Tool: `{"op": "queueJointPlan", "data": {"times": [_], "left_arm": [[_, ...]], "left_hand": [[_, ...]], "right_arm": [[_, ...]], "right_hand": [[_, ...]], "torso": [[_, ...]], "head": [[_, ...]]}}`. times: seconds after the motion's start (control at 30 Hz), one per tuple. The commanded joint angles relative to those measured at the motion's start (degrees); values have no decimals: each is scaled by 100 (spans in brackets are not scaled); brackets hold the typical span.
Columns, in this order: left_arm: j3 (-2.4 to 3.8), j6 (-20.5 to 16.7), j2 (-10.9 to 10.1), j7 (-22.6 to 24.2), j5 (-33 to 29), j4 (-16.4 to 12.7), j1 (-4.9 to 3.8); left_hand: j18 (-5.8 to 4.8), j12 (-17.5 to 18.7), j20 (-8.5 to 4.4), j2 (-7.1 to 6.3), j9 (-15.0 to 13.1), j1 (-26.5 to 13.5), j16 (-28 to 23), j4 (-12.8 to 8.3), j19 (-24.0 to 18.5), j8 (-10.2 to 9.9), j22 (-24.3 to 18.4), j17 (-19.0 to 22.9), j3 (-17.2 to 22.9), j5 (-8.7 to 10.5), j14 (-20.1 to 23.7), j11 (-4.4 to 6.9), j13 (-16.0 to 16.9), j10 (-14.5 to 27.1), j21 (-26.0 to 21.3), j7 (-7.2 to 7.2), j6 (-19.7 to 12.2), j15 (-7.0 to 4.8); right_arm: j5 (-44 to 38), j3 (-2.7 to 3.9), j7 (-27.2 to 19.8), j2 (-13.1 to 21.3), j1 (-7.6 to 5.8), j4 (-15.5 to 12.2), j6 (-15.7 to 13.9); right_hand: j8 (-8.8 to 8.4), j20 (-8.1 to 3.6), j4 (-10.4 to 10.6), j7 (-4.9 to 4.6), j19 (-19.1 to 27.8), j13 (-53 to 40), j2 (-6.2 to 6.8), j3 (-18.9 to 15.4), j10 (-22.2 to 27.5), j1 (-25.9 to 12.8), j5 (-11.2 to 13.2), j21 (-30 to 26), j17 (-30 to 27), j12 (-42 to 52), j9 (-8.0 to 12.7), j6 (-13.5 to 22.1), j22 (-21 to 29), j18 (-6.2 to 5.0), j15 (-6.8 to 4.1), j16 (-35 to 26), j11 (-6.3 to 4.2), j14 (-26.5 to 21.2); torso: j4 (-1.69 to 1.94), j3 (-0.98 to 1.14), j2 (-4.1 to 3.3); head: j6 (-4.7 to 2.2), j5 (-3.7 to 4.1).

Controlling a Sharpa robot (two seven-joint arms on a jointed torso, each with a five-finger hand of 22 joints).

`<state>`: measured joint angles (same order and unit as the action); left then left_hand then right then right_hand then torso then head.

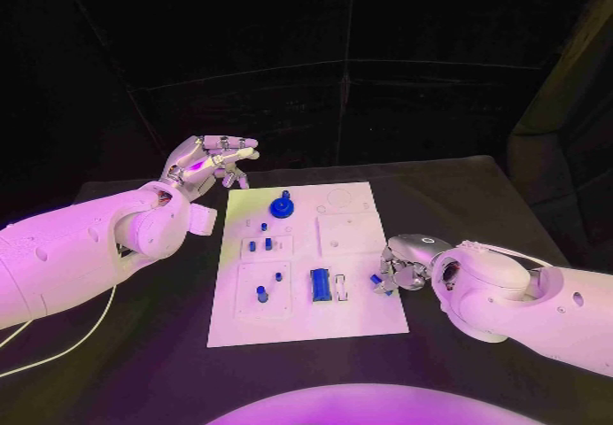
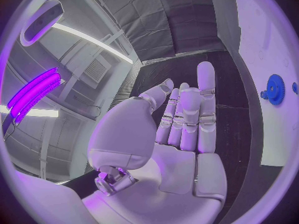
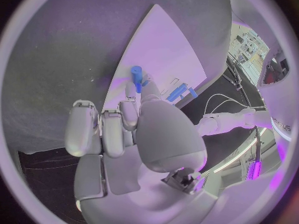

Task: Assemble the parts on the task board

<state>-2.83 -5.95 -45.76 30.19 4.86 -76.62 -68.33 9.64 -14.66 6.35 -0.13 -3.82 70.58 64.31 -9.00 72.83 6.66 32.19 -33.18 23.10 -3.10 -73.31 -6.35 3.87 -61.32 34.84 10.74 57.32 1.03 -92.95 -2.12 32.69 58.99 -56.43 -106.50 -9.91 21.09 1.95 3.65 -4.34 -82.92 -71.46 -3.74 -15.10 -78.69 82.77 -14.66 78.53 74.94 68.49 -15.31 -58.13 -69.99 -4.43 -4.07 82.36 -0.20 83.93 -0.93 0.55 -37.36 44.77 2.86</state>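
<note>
The white task board (image 1: 345,226) lies in the middle of the black table. A blue gear (image 1: 281,207) stands near its far left, also seen in the left wrist view as the gear (image 2: 274,90). Small blue pegs (image 1: 265,227) and a blue block (image 1: 318,283) sit lower on the board. My right hand (image 1: 407,264) is at the board's right edge and pinches a small blue peg (image 1: 378,282) between thumb and finger; the peg (image 3: 136,76) sticks out past the fingertips over the board (image 3: 162,50). My left hand (image 1: 211,161) hovers beyond the board's far left corner, fingers apart, holding nothing.
An empty oblong outline is marked on the board beside the blue block. Black table (image 1: 447,195) surrounds the board on all sides. A white cable (image 1: 64,350) hangs under my left arm.
</note>
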Motion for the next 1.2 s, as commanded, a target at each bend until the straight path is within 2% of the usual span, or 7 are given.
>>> {"op": "queueJointPlan", "data": {"times": [0.03,0.27,0.5,0.83,0.93,1.03,1.2], "left_arm": [[2,78,-2,21,-9,-2,-7],[1,80,-4,20,-9,2,-7],[0,85,0,21,-9,6,-6],[-2,74,3,4,-9,17,-6],[-2,72,4,4,-9,18,-6],[-3,72,5,6,-9,17,-6],[-3,73,6,12,-9,16,-6]], "left_hand": [[81,-21,25,54,-8,3,-6,-7,9,7,-6,6,-8,6,30,-1,1,59,-33,2,-21,9],[81,-21,25,54,-8,3,-6,-7,9,7,-6,6,-8,6,30,-1,1,59,-33,2,-21,9],[81,-21,25,54,-8,3,-6,-7,9,7,-6,6,-8,6,30,-1,1,59,-33,2,-21,9],[81,-26,25,59,-8,6,-7,-8,11,11,-9,15,-6,5,34,0,1,63,-36,1,-23,9],[81,-26,25,59,-8,6,-7,-8,11,11,-9,15,-6,5,34,0,1,63,-36,1,-23,9],[81,-26,25,59,-8,6,-7,-8,11,11,-9,15,-6,5,34,0,1,63,-36,1,-23,9],[81,-31,26,59,-7,-4,-6,-3,13,14,-13,18,-12,7,35,-3,0,67,-39,4,-26,10]], "right_arm": [[-301,-48,210,-31,58,50,436],[-406,-48,295,-67,68,37,448],[-309,-47,318,-36,70,-37,113],[184,-45,-128,64,68,-202,-938],[471,-44,-298,110,67,-290,-1373],[797,-44,-406,131,66,-347,-1597],[1108,-43,-476,118,65,-380,-1685]], "right_hand": [[-51,-5,-74,-6,-14,-8,-75,26,23,175,21,2,93,-31,84,0,7,52,-18,-3,-4,332],[-140,3,-138,-20,-13,10,-131,135,44,251,-107,0,96,-67,124,-18,4,53,-9,-10,5,331],[-268,-2,-193,-23,-23,12,-222,379,55,307,-387,8,122,-90,183,-67,-16,55,-10,-5,1,336],[-431,-22,-132,-6,-49,-55,-79,790,-5,148,-1164,42,213,-29,246,-177,-74,63,-26,37,-6,357],[-477,-24,-77,-8,-49,-77,-6,946,-31,56,-1208,39,229,-6,258,-208,-70,62,-27,43,-13,360],[-518,-20,63,0,-60,-127,16,1034,-89,-127,-992,55,271,62,269,-220,-96,67,-24,67,-15,370],[-542,-23,122,4,-65,-140,64,1118,-104,-200,-911,62,273,76,272,-241,-108,68,-28,67,-17,371]], "torso": [[9,0,-3],[-1,-1,0],[2,3,3],[3,1,-1],[1,1,1],[3,-4,0],[2,-5,2]], "head": [[3,0],[5,-6],[4,-7],[11,-24],[19,-32],[25,-39],[27,-37]]}}
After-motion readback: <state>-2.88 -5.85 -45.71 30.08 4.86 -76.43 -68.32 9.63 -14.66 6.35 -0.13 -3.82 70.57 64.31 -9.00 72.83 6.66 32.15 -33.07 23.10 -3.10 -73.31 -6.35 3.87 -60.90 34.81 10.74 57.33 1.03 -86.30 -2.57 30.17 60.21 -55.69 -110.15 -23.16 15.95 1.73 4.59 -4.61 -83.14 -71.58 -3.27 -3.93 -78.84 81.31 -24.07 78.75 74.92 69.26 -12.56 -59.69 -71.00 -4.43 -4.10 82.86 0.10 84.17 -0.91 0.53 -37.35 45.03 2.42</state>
